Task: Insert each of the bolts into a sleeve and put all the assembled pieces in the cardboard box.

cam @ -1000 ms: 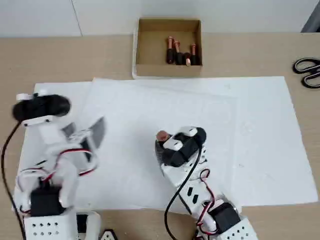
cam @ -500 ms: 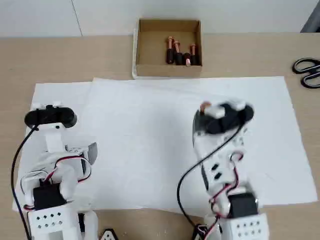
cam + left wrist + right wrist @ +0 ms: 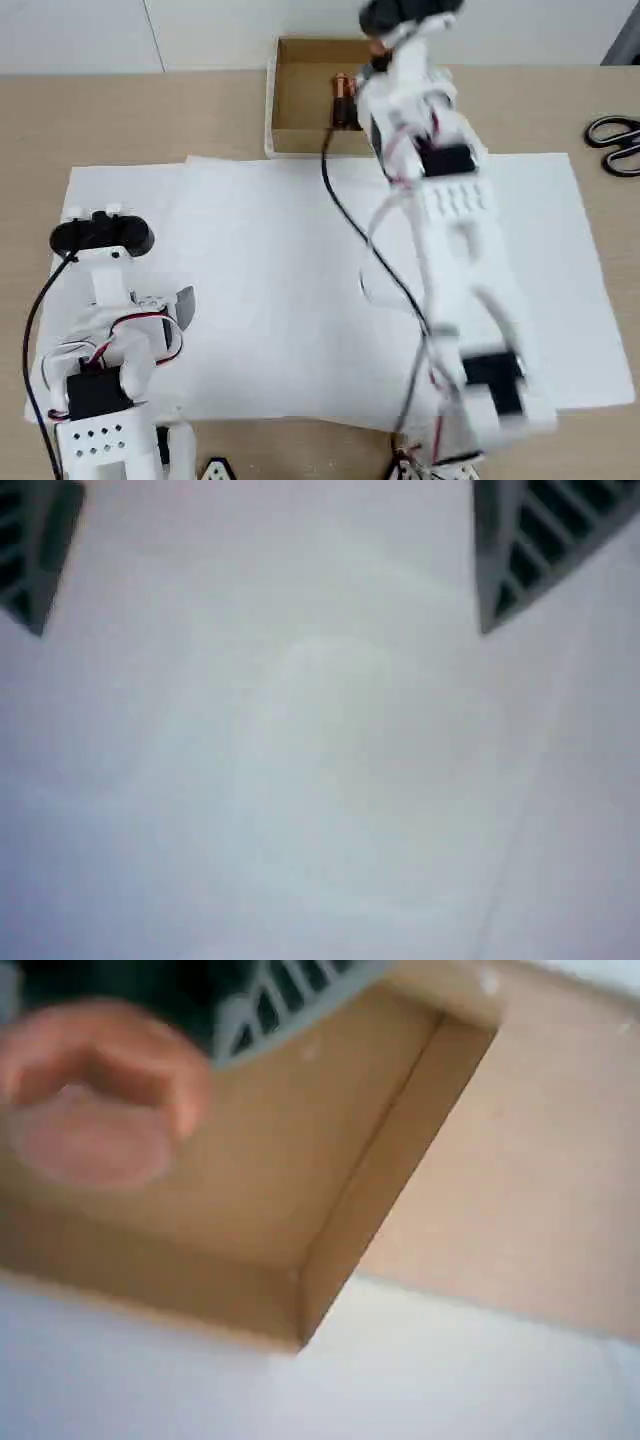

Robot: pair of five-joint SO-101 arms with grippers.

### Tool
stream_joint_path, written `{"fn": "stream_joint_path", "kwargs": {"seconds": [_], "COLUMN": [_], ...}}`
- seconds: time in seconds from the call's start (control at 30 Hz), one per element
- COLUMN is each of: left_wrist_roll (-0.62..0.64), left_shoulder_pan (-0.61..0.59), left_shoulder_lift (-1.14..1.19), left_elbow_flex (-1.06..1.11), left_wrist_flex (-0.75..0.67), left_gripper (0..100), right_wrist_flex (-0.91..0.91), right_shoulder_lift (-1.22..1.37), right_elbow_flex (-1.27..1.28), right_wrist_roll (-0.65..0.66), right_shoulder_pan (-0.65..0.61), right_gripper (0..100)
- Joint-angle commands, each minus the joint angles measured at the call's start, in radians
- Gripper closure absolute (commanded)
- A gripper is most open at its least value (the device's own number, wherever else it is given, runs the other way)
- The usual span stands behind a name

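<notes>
My right arm stretches across the table to the cardboard box (image 3: pixel 272 100). Its gripper (image 3: pixel 378 52) hangs over the box's right half. In the right wrist view this gripper (image 3: pixel 150 1020) is shut on an assembled piece: a copper bolt (image 3: pixel 95 1090) in a dark sleeve, held above the box floor near an inner corner (image 3: pixel 390 1160). Assembled pieces (image 3: pixel 343 100) lie inside the box, partly hidden by the arm. My left gripper (image 3: pixel 180 305) stands open and holds nothing over the white sheet (image 3: pixel 280 250), its grey fingers (image 3: pixel 540 550) wide apart.
Scissors (image 3: pixel 615 143) lie on the wooden table at the far right. The right arm's body and cable cross the sheet from the front edge to the box. The left arm sits folded at the front left.
The right arm swung from the sheet's middle up to the box, carrying the assembled piece. The left arm drew back a second ago and has kept still since.
</notes>
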Motion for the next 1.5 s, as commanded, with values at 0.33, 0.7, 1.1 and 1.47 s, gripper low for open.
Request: {"fn": "stream_joint_path", "kwargs": {"seconds": [0.33, 0.7, 1.1, 1.47], "left_wrist_roll": [-0.003, -0.003, -0.003, -0.003], "left_shoulder_pan": [-0.003, -0.003, -0.003, -0.002], "left_shoulder_lift": [-0.009, -0.009, -0.009, -0.009], "left_elbow_flex": [-0.004, 0.018, 0.031, 0.027], "left_wrist_flex": [0.0, -0.017, -0.037, -0.041], "left_gripper": [74, 74, 74, 74], "right_wrist_flex": [-0.194, -0.182, -0.116, 0.493], "right_shoulder_lift": [0.677, 0.915, 0.935, 0.908], "right_elbow_flex": [-0.644, -0.848, -0.913, -1.433], "right_wrist_roll": [0.005, 0.008, 0.009, 0.009], "right_shoulder_pan": [-0.076, -0.079, -0.077, -0.076], "right_gripper": [99.5, 90.4, 84.2, 84.2]}}
